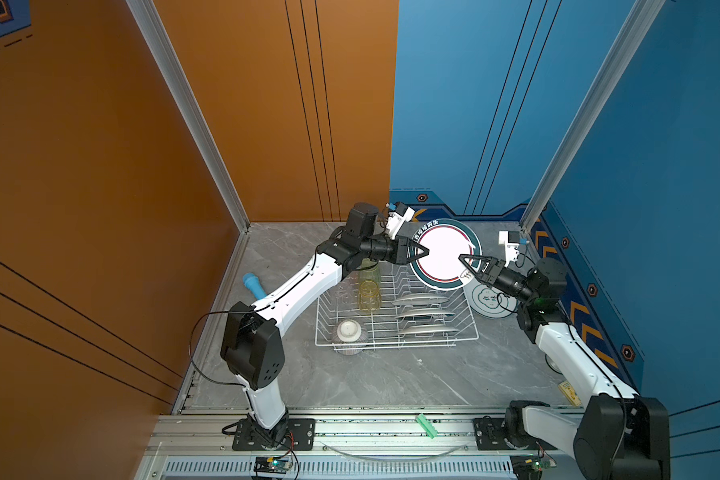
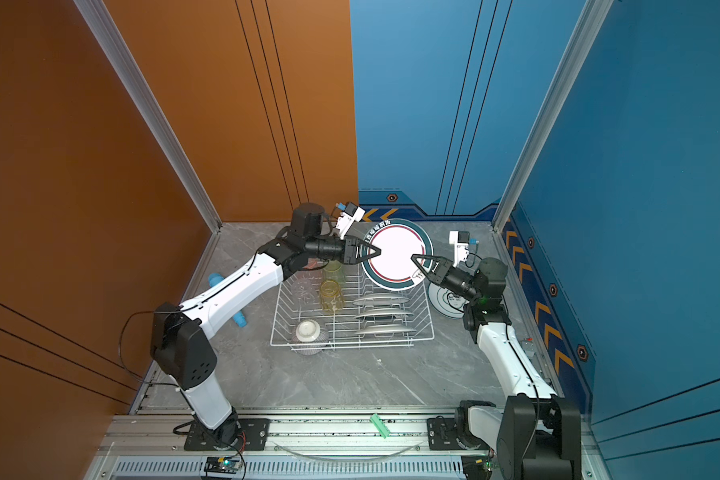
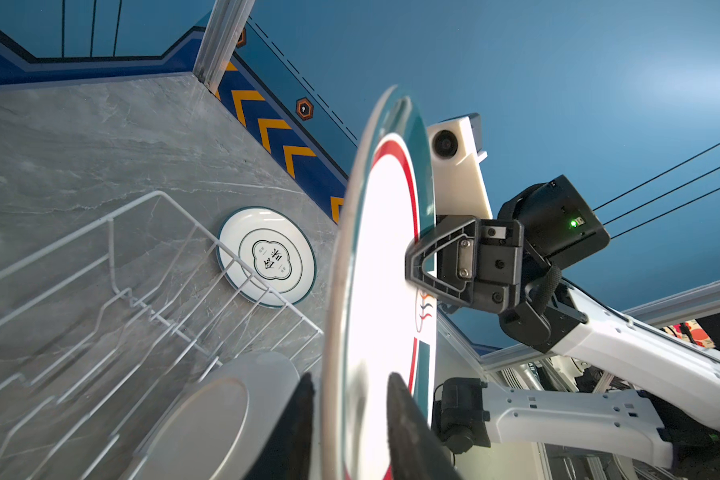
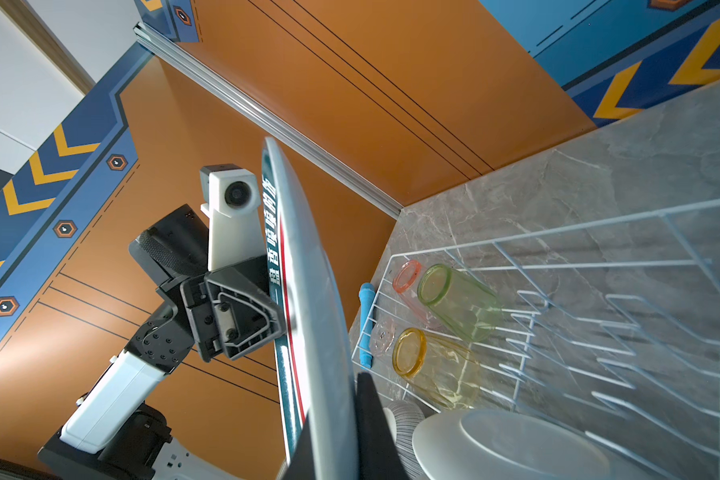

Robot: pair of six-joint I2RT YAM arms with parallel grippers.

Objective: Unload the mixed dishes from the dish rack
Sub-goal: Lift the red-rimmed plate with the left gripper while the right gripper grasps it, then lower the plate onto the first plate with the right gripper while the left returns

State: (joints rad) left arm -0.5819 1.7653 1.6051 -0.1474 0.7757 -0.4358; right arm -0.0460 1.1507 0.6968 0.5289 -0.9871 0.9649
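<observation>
A white plate [image 1: 445, 253] with teal and red rings stands on edge above the far end of the dish rack [image 1: 395, 345]. My right gripper [image 1: 460, 257] is shut on its right rim. My left gripper [image 1: 427, 250] straddles the opposite rim; in the left wrist view its fingertips [image 3: 393, 382] stand apart from the plate [image 3: 383, 291], so it is open. Three plates [image 1: 425, 314] stand edge-up in the rack's slots. A striped bowl [image 1: 348, 332] sits upside down at the near left corner. Yellow [image 4: 429, 361], green [image 4: 454, 299] and pink [image 4: 408, 276] tumblers lie in the rack.
Another ringed plate [image 1: 489, 301] lies flat on the table right of the rack, under my right wrist. A light-blue cylinder [image 1: 253, 284] lies left of the rack by the orange wall. A small green clip [image 1: 427, 424] rests on the front rail.
</observation>
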